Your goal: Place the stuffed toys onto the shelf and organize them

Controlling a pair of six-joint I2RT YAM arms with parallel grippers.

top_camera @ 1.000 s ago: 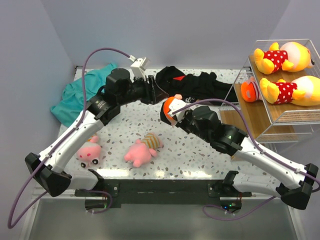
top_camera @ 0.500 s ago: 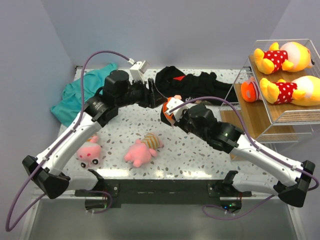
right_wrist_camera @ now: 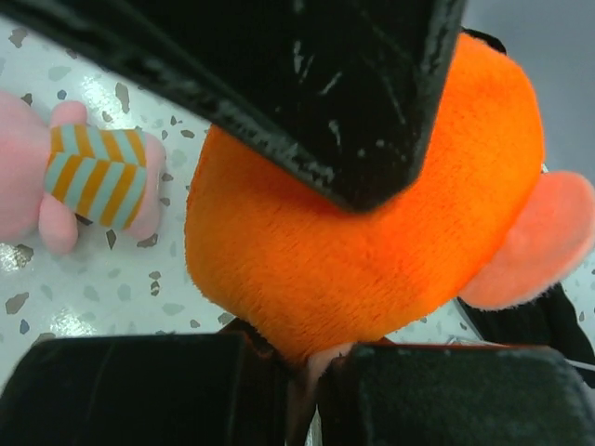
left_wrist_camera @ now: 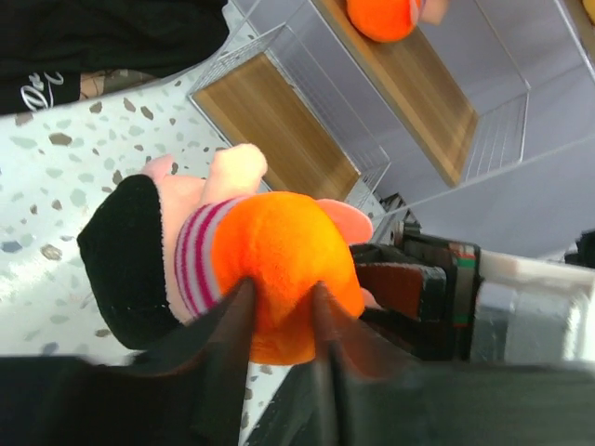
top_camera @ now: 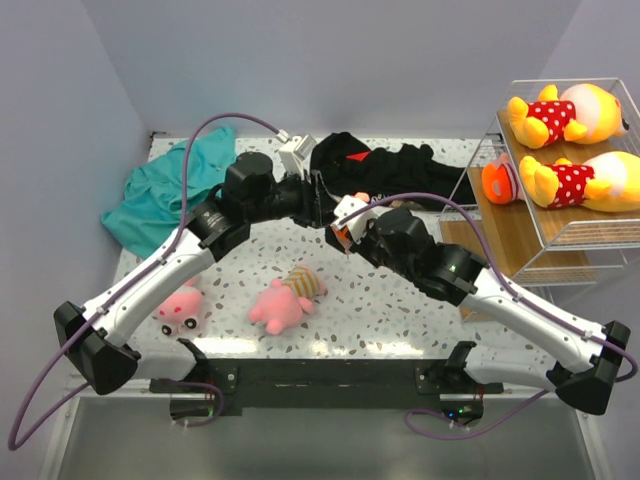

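Shelf (top_camera: 500, 245): two bears (top_camera: 565, 115) lie up top, with an orange plush (top_camera: 498, 180) at its left end, just below them. Left of the shelf, above the table (top_camera: 400, 300), your right hand (top_camera: 345, 225) is pinched tight on a black-haired doll (top_camera: 347, 207). Your left hand (left_wrist_camera: 279, 316), half spread, is at the doll's orange bottom. It wears a pink-striped top.

My work table (top_camera: 370, 310) has a white top flecked grey and brown, with soft glare patches near its front edge, lower centre. Plain pale lavender-grey walls stand around it: a back wall (top_camera: 350, 60) across the top of the frame, a side wall (top_camera: 60, 130) at upper left. A black mounting bar (top_camera: 320, 383) spans the table's near edge, with a dull grey surface (top_camera: 320, 445) below it.
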